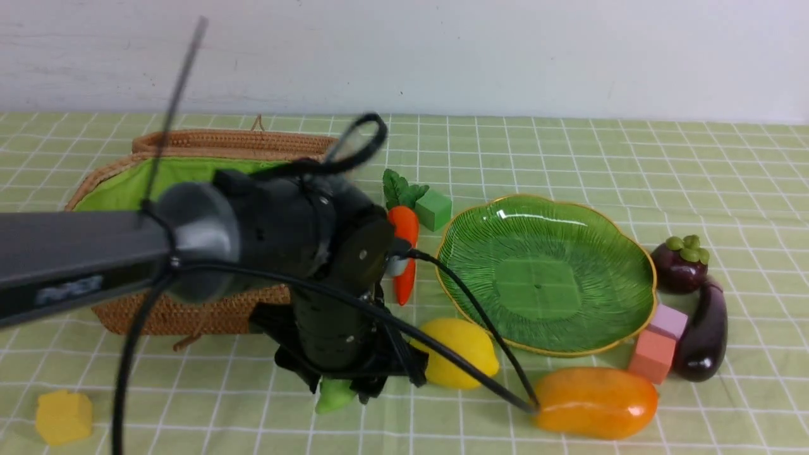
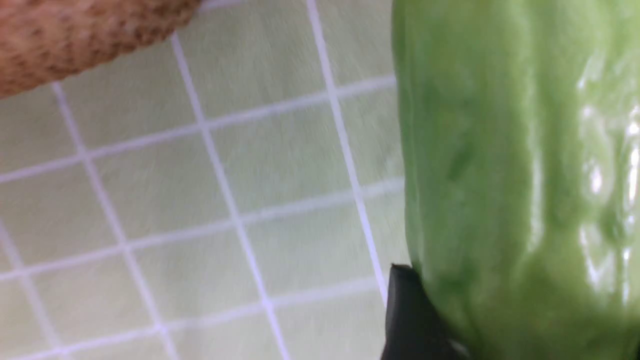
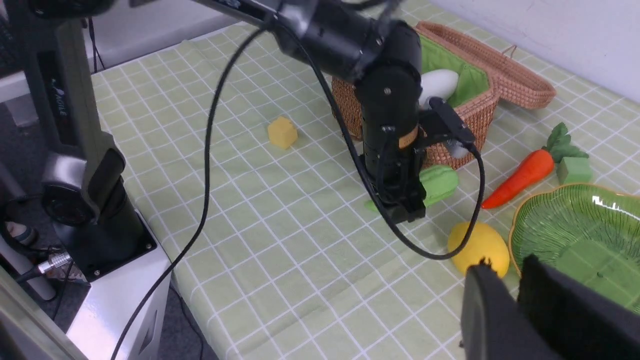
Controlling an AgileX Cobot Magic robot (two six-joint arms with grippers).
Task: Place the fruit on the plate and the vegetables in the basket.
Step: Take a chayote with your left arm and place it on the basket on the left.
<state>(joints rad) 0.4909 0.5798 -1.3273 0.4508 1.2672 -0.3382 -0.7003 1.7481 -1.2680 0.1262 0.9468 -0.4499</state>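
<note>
Here's the left gripper (image 1: 346, 387) down at the cloth (image 1: 632, 158), jaws pinched onto the cucumber (image 3: 437, 182), its green tip poking out under the hand (whether it's clear of the cloth, I can't tell). Right behind the hand sits the basket (image 1: 189, 313), with the radish (image 3: 437, 85) lying on its green lining. Just to the hand's right is the lemon (image 1: 458, 354), and a little beyond the hand lies the carrot (image 1: 404, 253). Farther right is the plate (image 1: 543, 278), with the mango (image 1: 594, 401) in front of it and the mangosteen (image 1: 679, 265) and eggplant (image 1: 705, 335) just past it. The right gripper (image 3: 515, 272) hangs with the lemon and plate just ahead, jaws drawn almost together, only a sliver between, nothing held.
</note>
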